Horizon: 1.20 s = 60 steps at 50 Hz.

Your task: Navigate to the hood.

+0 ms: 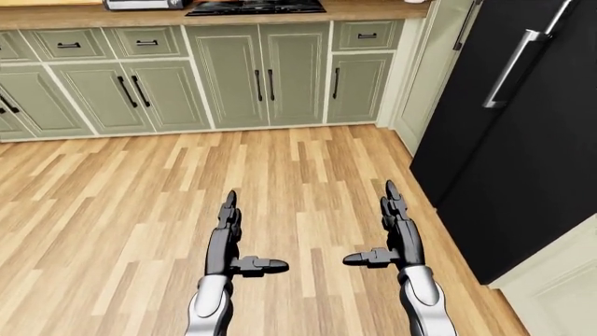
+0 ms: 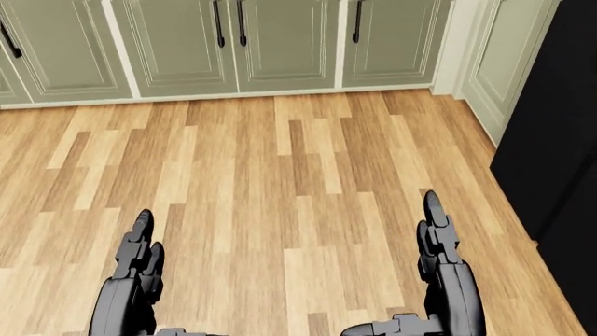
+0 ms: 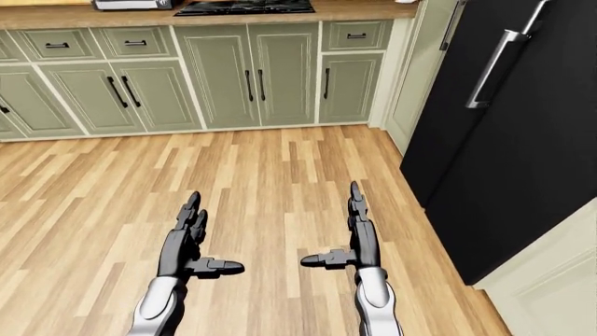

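Observation:
The hood does not show in any view. A black cooktop (image 1: 255, 7) sits on the wooden counter (image 1: 364, 10) at the top of the left-eye view, above green cabinet doors. My left hand (image 1: 232, 238) and right hand (image 1: 392, 231) reach out over the wood floor, fingers straight, thumbs pointing inward, both open and empty. They also show low in the head view, the left hand (image 2: 138, 262) and the right hand (image 2: 439, 245).
Green base cabinets (image 1: 266, 73) with black handles run along the top. A black refrigerator (image 1: 523, 126) with a silver handle stands at the right, beside a tall pale panel (image 1: 431, 70). A silver appliance (image 1: 142, 4) sits on the counter left of the cooktop. Wood floor (image 1: 280, 182) lies between.

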Available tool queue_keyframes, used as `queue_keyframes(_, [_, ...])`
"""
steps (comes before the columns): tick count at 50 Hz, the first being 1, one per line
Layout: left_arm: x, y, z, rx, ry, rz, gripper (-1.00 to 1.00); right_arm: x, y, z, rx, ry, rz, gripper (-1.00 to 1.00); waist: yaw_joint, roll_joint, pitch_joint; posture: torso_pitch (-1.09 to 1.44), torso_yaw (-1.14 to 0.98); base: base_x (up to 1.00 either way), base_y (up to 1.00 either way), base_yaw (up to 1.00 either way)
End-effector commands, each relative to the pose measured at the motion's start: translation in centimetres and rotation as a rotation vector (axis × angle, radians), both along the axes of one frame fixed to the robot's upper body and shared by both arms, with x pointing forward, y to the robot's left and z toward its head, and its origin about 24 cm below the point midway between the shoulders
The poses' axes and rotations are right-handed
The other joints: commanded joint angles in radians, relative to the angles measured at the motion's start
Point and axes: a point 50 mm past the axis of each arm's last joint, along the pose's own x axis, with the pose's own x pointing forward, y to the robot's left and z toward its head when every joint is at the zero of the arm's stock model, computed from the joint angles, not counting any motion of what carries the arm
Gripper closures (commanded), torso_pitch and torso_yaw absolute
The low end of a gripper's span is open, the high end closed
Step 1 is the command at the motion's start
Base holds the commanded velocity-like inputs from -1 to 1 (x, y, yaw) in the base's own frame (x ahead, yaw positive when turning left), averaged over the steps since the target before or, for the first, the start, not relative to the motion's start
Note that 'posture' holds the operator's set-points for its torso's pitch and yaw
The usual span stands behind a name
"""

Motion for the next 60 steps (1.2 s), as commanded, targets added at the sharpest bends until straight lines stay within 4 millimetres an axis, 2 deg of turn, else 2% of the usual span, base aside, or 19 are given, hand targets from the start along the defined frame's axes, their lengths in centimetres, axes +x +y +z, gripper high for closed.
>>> queue_keyframes(1, [0.68,0.47,2.27,0.011,-0.117,0.016,-1.0,0.87,0.78,2.46,-0.001,-0.121,0.033,-1.0,0.006,-0.001,-0.015,0.0,0.0,0.43,0.16,0.0])
queue_keyframes(7, [0.68,0.47,2.27,0.011,-0.117,0.016,-1.0,0.81,0.8,2.5,-0.002,-0.121,0.033,-1.0,-0.003,0.033,-0.01,0.0,0.0,0.43,0.23,0.0])
queue_keyframes(13, [0.68,0.47,2.27,0.011,-0.117,0.016,-1.0,0.89,0.79,2.34,-0.003,-0.121,0.033,-1.0,0.0,0.122,-0.039,0.0,0.0,0.43,0.32,0.0])
queue_keyframes(14, [0.68,0.47,2.27,0.011,-0.117,0.016,-1.0,0.85,0.8,2.41,-0.003,-0.121,0.033,-1.0,0.002,0.119,-0.049,0.0,0.0,0.42,0.35,0.0])
queue_keyframes(16, [0.68,0.47,2.27,0.011,-0.117,0.016,-1.0,0.88,0.78,2.39,-0.002,-0.12,0.032,-1.0,0.012,0.124,0.007,0.0,0.0,0.43,0.36,0.0])
queue_keyframes(17, [0.68,0.47,2.27,0.011,-0.117,0.016,-1.0,0.89,0.77,2.37,-0.002,-0.12,0.032,-1.0,0.024,0.126,0.003,0.0,0.0,0.43,0.36,0.0])
queue_keyframes(29, [0.68,0.47,2.27,0.011,-0.117,0.016,-1.0,0.84,0.68,2.51,0.002,-0.119,0.027,-1.0,0.041,0.021,-0.036,0.0,0.0,0.4,0.38,0.0])
queue_keyframes(30, [0.68,0.47,2.27,0.011,-0.117,0.016,-1.0,0.89,0.67,2.47,0.001,-0.118,0.028,-1.0,0.029,0.036,-0.005,0.0,0.0,0.39,0.38,0.0])
queue_keyframes(31, [0.68,0.47,2.27,0.011,-0.117,0.016,-1.0,0.87,0.67,2.48,0.001,-0.117,0.028,-1.0,0.03,0.013,0.015,0.0,0.0,0.4,0.38,0.0])
queue_keyframes(33, [0.68,0.47,2.27,0.011,-0.117,0.016,-1.0,0.9,0.66,2.47,0.002,-0.116,0.028,-1.0,0.012,0.008,-0.015,0.0,0.0,0.39,0.38,0.0])
queue_keyframes(36, [0.68,0.47,2.27,0.011,-0.117,0.016,-1.0,0.96,0.68,2.38,0.003,-0.117,0.03,-1.0,-0.001,0.007,-0.013,0.0,0.0,0.34,0.38,0.0])
queue_keyframes(40, [0.68,0.47,2.27,0.011,-0.117,0.016,-1.0,0.88,0.77,2.41,0.0,-0.119,0.034,-1.0,0.003,0.08,-0.029,0.0,0.0,0.11,0.25,0.0])
queue_keyframes(41, [0.68,0.47,2.27,0.011,-0.117,0.016,-1.0,0.93,0.77,2.33,-0.003,-0.119,0.035,-1.0,0.014,0.118,-0.032,0.0,0.0,0.06,0.23,0.0])
queue_keyframes(42, [0.68,0.47,2.27,0.011,-0.117,0.016,-1.0,0.91,0.8,2.34,-0.005,-0.119,0.037,-1.0,0.017,0.167,-0.067,0.0,0.0,0.08,0.23,0.0])
queue_keyframes(43, [0.68,0.47,2.27,0.011,-0.117,0.016,-1.0,0.89,0.8,2.36,-0.006,-0.119,0.037,-1.0,0.024,0.129,-0.032,0.0,0.0,0.06,0.23,0.0])
queue_keyframes(44, [0.68,0.47,2.27,0.011,-0.117,0.016,-1.0,0.95,0.8,2.27,-0.007,-0.119,0.038,-1.0,0.027,0.133,-0.022,0.0,0.0,0.06,0.23,0.0])
queue_keyframes(56, [0.68,0.47,2.27,0.011,-0.117,0.016,-1.0,0.83,0.87,2.28,-0.011,-0.118,0.04,-1.0,0.021,0.026,-0.039,0.0,0.0,0.09,0.17,0.0])
queue_keyframes(58, [0.68,0.47,2.27,0.011,-0.117,0.016,-1.0,0.86,0.87,2.31,-0.013,-0.12,0.04,-1.0,0.021,-0.014,-0.047,0.0,0.0,0.16,0.08,0.0])
queue_keyframes(60, [0.68,0.47,2.27,0.011,-0.117,0.016,-1.0,0.83,0.91,2.37,-0.015,-0.12,0.04,-1.0,0.011,0.013,-0.029,0.0,0.0,0.23,0.16,0.0])
